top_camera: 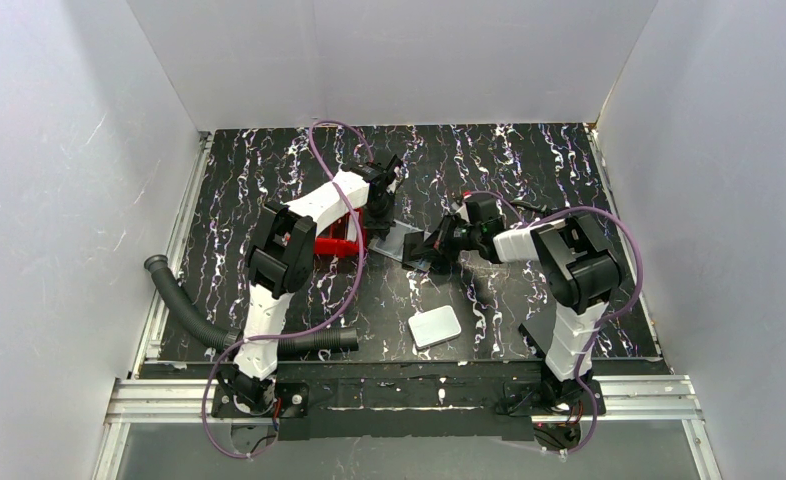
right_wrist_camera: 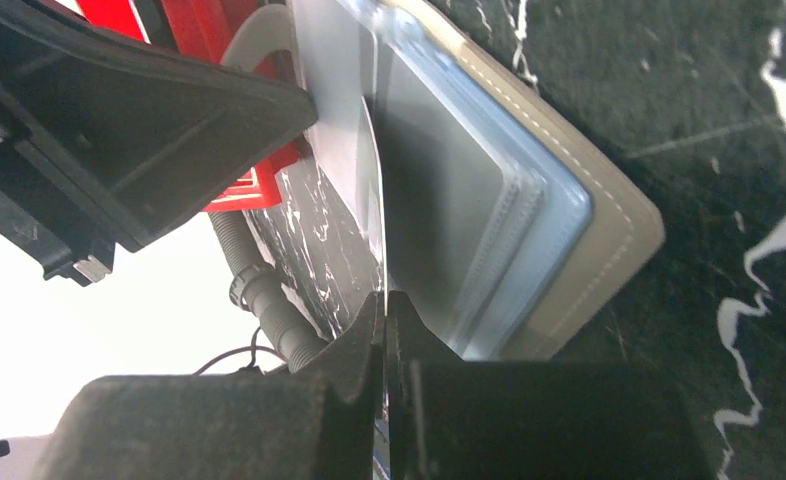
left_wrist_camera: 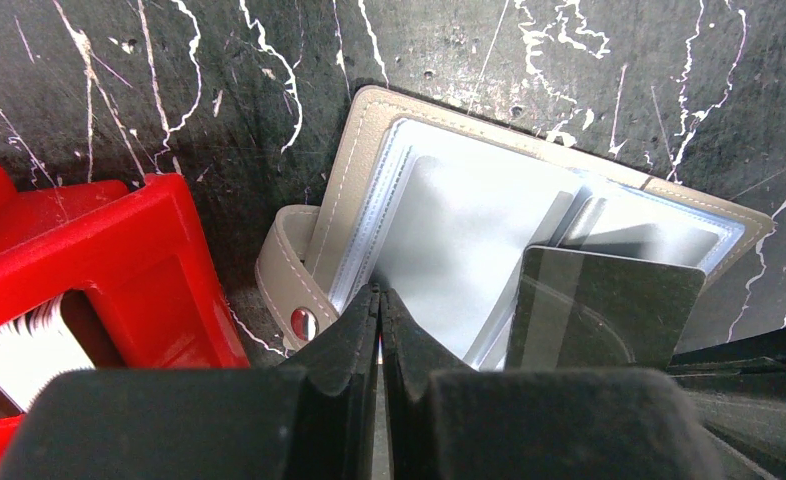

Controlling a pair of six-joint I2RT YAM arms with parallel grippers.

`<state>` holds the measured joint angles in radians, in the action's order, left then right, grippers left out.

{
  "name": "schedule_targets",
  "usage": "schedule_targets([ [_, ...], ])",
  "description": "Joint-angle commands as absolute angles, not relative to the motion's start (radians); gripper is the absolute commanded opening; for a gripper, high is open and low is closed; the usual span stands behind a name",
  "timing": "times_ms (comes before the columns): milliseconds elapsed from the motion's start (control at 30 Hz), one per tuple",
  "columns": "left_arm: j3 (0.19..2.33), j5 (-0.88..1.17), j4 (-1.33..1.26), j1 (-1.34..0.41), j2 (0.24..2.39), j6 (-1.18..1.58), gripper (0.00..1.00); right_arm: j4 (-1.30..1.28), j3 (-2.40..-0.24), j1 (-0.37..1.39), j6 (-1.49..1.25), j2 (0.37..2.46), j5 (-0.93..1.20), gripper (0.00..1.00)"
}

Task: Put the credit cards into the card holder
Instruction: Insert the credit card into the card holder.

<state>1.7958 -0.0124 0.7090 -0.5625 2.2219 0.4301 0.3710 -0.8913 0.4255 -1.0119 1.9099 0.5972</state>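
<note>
Black white-veined table (top_camera: 509, 160), boxed by plain white walls (top_camera: 399, 60). Near the middle, open and flat: holder (left_wrist_camera: 449, 200), beige cover down, clear sleeves fanned upward, snap strap flopped toward the red tray (left_wrist_camera: 139, 240) just beside.

Left gripper (left_wrist_camera: 380, 295): closed with no gap, tips down on the sleeves at the strap side. Likely there to pin the holder to the table and hold the leaves spread against a push from the other arm. Sleeve leaf nipped between the tips or not: cannot tell.

Right gripper (right_wrist_camera: 385, 300): clamped shut on the near edge of one card (right_wrist_camera: 374, 215), held on edge and leaning over the sleeves from the opposite side. Far edge at or close to a pocket mouth; inside or not, cannot tell. Gripped by the trailing edge, presumably to leave the leading edge free for entry.

More cards (left_wrist_camera: 24, 345) stacked in the tray. Thicker white slab (top_camera: 435, 327) well apart, toward the front.

Probable next need: slight flattening of the card, then a slow slide along the sleeve. Risk of snagging on a leaf edge and buckling.
</note>
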Motion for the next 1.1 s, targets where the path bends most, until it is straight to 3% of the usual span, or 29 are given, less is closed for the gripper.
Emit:
schedule_targets([
  [0,1.759,-0.017,0.727,-0.572,2.234,0.429,0.01,0.381,-0.866,0.416,-1.027,1.868,0.575,0.01],
  [600,1.758,0.000,0.727,-0.572,2.217,0.421,0.01,0.512,-0.915,0.413,-1.094,1.975,0.602,0.01],
  [1067,1.751,0.036,0.717,-0.572,2.201,0.440,0.01,0.674,-0.866,0.451,-1.118,1.985,0.456,0.01],
])
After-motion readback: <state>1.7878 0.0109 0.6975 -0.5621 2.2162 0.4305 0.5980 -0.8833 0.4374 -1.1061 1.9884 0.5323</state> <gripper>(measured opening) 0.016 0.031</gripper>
